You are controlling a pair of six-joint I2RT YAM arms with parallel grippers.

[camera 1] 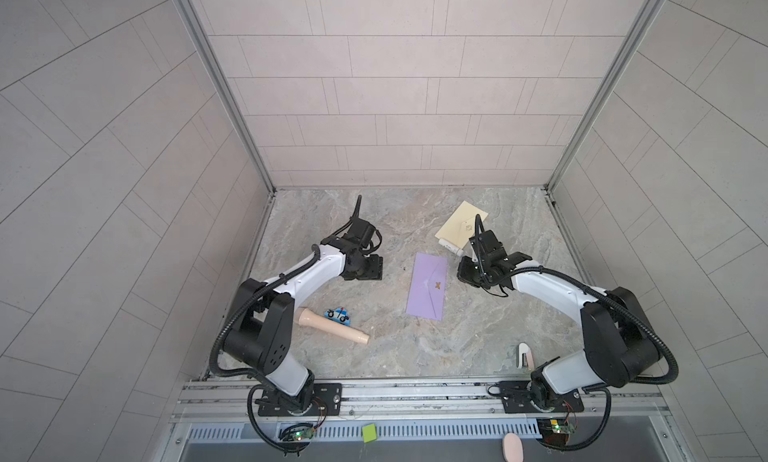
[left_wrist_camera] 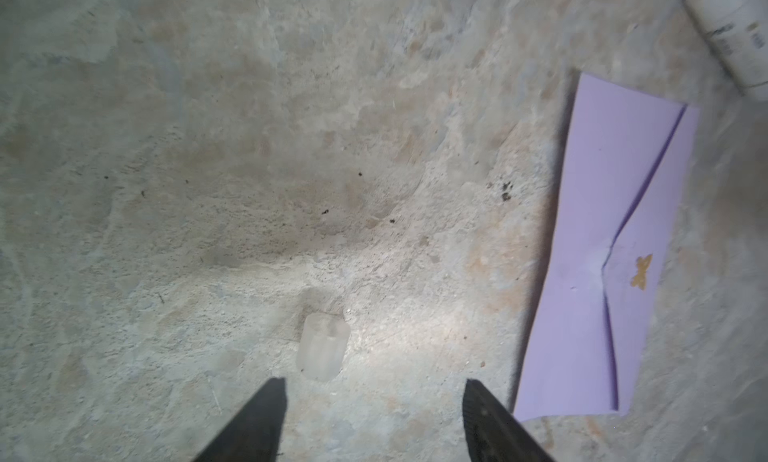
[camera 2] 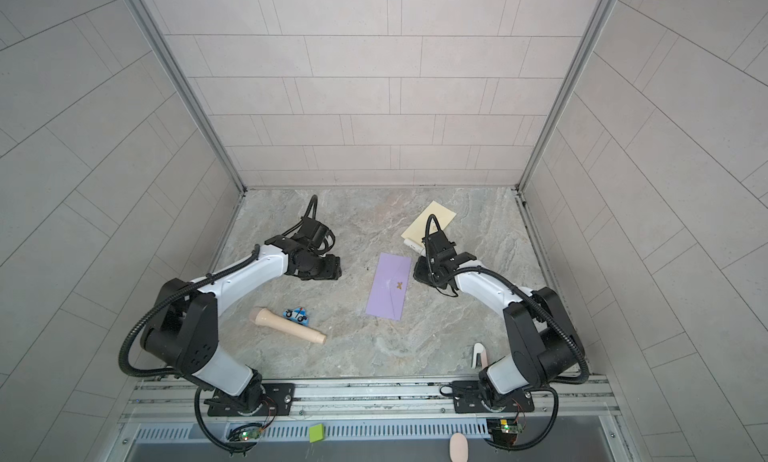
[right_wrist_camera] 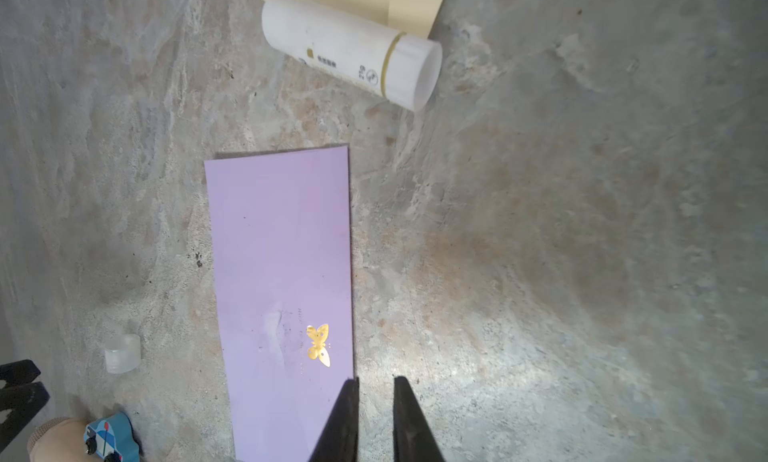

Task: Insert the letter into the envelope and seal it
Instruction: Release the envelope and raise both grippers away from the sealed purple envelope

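1. Purple envelope [camera 1: 428, 286] lies flat on the table [camera 1: 478, 335], flap down, between both grippers.
2. Left gripper [left_wrist_camera: 374, 387]: jaws apart, empty, near the envelope; clear cap [left_wrist_camera: 322, 347] just ahead.
3. Right gripper [right_wrist_camera: 376, 380]: jaws slightly parted, empty, at the envelope's long edge.

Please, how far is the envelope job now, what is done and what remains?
Looks done: the flat lilac paper envelope lies with its flap folded shut; whether the letter is inside cannot be seen. In hand: nothing, the left end effector and right end effector are open and empty. Left: perhaps only tidying the white glue stick and small clear plastic cap.
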